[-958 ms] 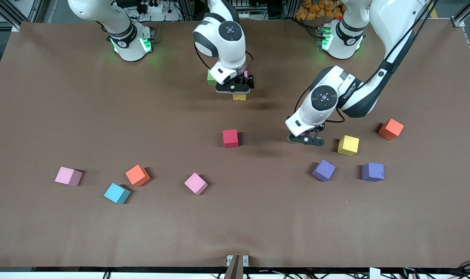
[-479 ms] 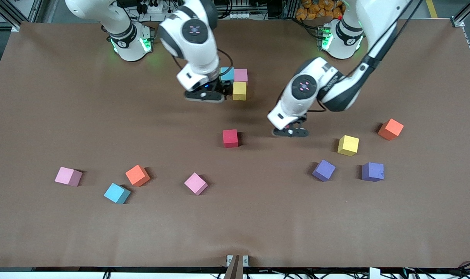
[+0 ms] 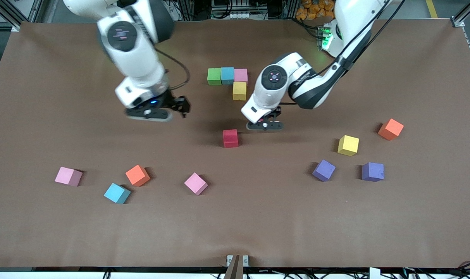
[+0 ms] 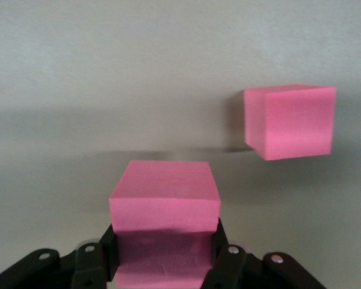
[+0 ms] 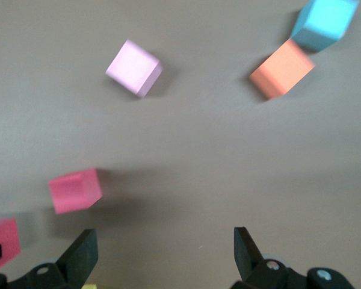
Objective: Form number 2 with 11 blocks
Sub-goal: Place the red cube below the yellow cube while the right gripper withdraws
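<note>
Counted four matte foam cubes (image 3: 227, 76) placed of eleven, left fingers (image 4: 219, 241) clenched on a red cube (image 4: 165, 195), right fingers (image 5: 78, 256) released.

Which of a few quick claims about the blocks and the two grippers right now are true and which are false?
1. The left gripper is shut on a red block. True.
2. The right gripper holds a blue block. False: it is open and empty, over bare table toward the right arm's end.
3. Four blocks are already joined: a row of green block, blue block and pink block, with a yellow block touching the pink one. True.
4. Two purple blocks lie toward the right arm's end. False: they lie toward the left arm's end, one purple block beside the other purple block.
</note>
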